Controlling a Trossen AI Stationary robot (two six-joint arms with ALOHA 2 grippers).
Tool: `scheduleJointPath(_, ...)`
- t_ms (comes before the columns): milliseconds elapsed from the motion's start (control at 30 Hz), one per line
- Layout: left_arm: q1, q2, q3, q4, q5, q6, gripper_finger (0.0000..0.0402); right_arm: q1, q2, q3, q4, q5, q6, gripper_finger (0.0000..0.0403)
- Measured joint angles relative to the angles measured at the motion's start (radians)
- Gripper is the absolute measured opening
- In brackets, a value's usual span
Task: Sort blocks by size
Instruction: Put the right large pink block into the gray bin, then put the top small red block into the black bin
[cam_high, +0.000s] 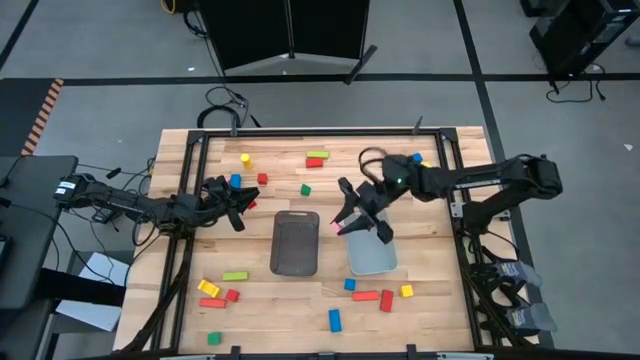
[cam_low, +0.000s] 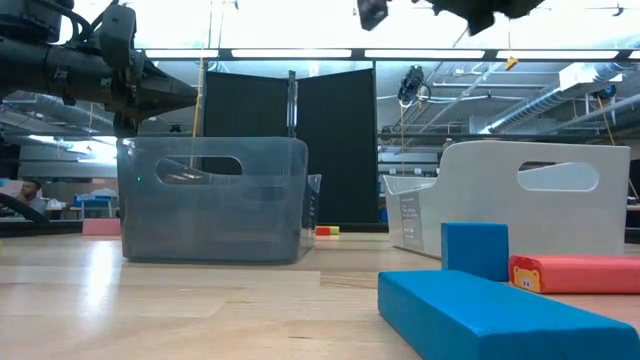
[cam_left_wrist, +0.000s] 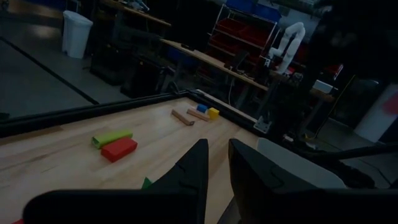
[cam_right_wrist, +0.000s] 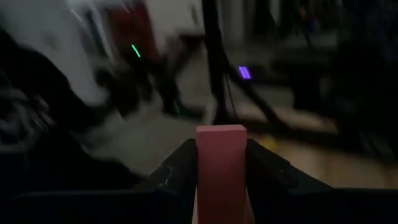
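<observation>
Pinching a pink block (cam_right_wrist: 221, 163), right claw (cam_high: 345, 228) hovers by pale tray (cam_high: 372, 260); left claw (cam_left_wrist: 214, 168) nearly closed (nothing betw. fingers).

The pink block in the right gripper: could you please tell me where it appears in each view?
High view: pink block at the right gripper, between the dark grey tray and pale tray.
Low view: not in it.
Left wrist view: not visible.
Right wrist view: bottom centre, clamped between the fingers.
Shared landmark: the dark grey tray.
</observation>
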Motion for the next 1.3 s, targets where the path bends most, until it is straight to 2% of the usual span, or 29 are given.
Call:
scheduleJointPath(133, 0.0, 0.0, 0.0, 0.0, 0.0, -0.023, 0.0072, 0.061, -0.061, 0.0, -0.308, 0.244, -0.092, 0.0114)
scheduleJointPath(267, 0.0, 0.0, 0.0, 0.0, 0.0, -0.024, 0.0072, 0.114, -0.089, 0.0, -0.514, 0.454, -0.042, 0.0114)
scheduleJointPath(433, 0.0, 0.0, 0.0, 0.001, 0.0, -0.031, 0.0072, 0.166, -0.074, 0.0, -0.672, 0.619, 0.111, 0.0114)
scheduleJointPath(567, 0.0, 0.0, 0.0, 0.0, 0.0, -0.05, 0.0072, 0.188, -0.025, 0.0, -0.738, 0.683, 0.192, 0.0121)
scheduleJointPath(633, 0.0, 0.007, 0.0, 0.001, 0.0, -0.05, 0.0072, 0.192, 0.003, 0.0, -0.766, 0.695, 0.223, 0.0159)
scheduleJointPath(767, 0.0, 0.04, 0.0, 0.0, -0.006, -0.052, 0.0072, 0.191, 0.052, 0.0, -0.825, 0.705, 0.253, 0.0269)
scheduleJointPath(867, 0.0, 0.077, 0.021, -0.036, -0.051, -0.059, 0.0072, 0.197, 0.061, 0.0, -0.827, 0.77, 0.253, 0.0329)
scheduleJointPath(933, 0.002, 0.108, 0.077, -0.127, -0.119, -0.082, 0.0072, 0.204, 0.048, 0.0, -0.809, 0.833, 0.248, 0.0351)
scheduleJointPath(1033, 0.028, 0.156, 0.207, -0.361, -0.185, -0.116, 0.0077, 0.212, 0.011, 0.0, -0.774, 0.894, 0.23, 0.0365)
scheduleJointPath(1200, 0.115, 0.257, 0.471, -0.818, -0.191, -0.182, 0.0114, 0.223, -0.039, 0.0, -0.748, 0.896, 0.229, 0.0358)
scheduleJointPath(1300, 0.162, 0.324, 0.597, -1.02, -0.154, -0.185, 0.0151, 0.249, -0.063, 0.0, -0.756, 0.904, 0.228, 0.0346)
